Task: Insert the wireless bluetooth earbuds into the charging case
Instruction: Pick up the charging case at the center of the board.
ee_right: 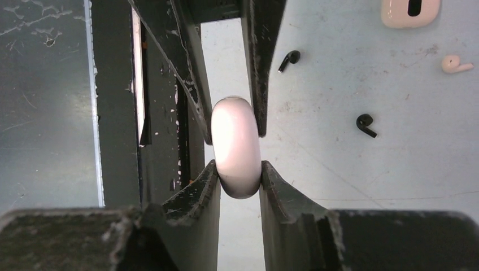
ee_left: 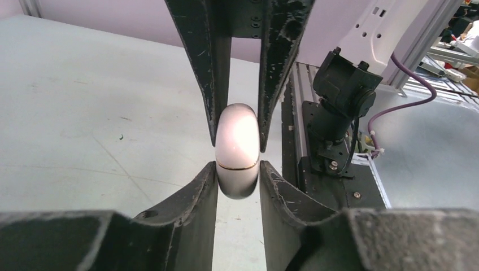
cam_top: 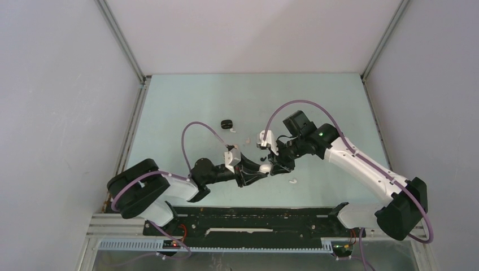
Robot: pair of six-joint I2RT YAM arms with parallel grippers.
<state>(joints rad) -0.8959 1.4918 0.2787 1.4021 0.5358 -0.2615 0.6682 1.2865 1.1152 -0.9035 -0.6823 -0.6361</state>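
A rounded white charging case [cam_top: 264, 167] hangs above the table, pinched from opposite sides by both grippers. My left gripper [ee_left: 238, 175] is shut on its lower end, with the case [ee_left: 237, 149] showing a thin seam line. My right gripper [ee_right: 237, 172] is shut on the same case [ee_right: 236, 147] from the other side. In the top view the left gripper [cam_top: 257, 172] and right gripper [cam_top: 272, 166] meet tip to tip. Two black earbuds [ee_right: 290, 58] [ee_right: 365, 124] and a pale earbud [ee_right: 455, 64] lie loose on the table. The case is closed.
A pale case-like piece with a dark slot [ee_right: 410, 10] lies beyond the black buds. A small black case [cam_top: 227, 123] sits farther back, with white buds [cam_top: 233, 131] [cam_top: 247, 138] beside it and another [cam_top: 292, 181] near the front. The black rail [cam_top: 254, 217] runs along the near edge.
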